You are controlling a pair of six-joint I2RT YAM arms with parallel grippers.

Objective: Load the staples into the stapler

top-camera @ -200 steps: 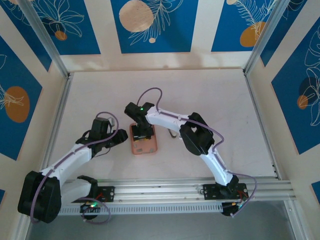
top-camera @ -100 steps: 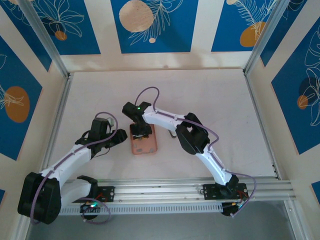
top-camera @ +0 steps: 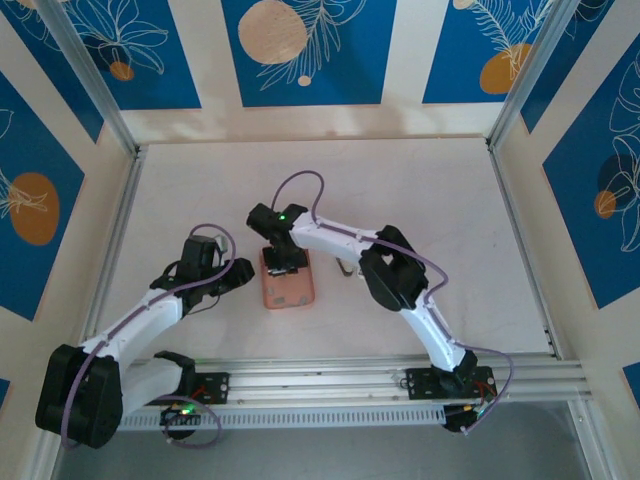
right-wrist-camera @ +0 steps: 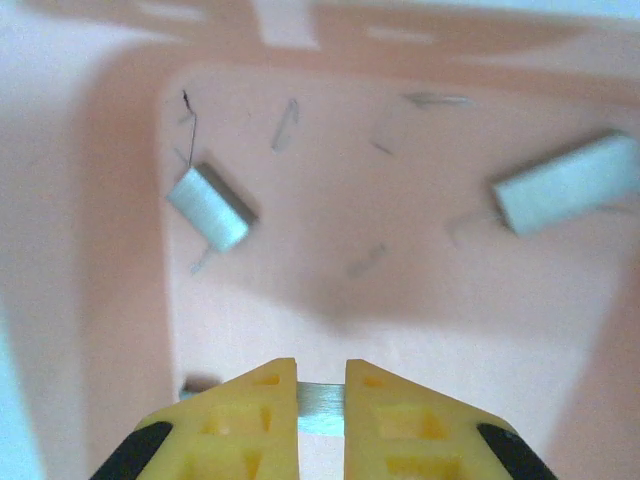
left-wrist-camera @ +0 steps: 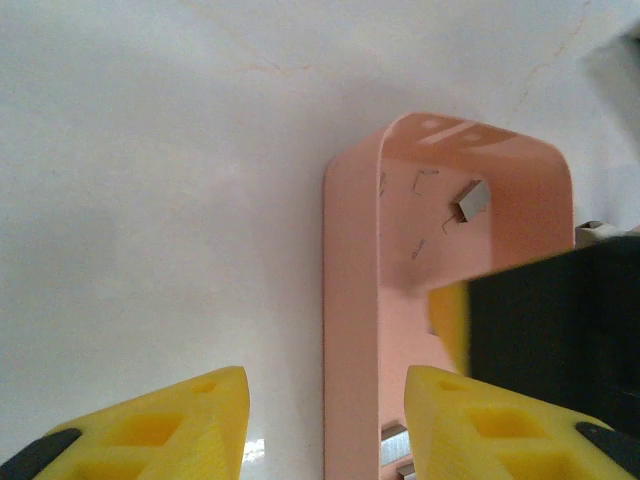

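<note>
right fingers (right-wrist-camera: 262,412) pinching staples (right-wrist-camera: 322,406), pink tray (right-wrist-camera: 420,310), left fingers (left-wrist-camera: 180,425) apart

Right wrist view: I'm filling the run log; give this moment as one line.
right gripper: jaws shut on staple strip in pink tray | left gripper: jaws open beside tray

Soft even light, blurry wrist close-ups.
</note>
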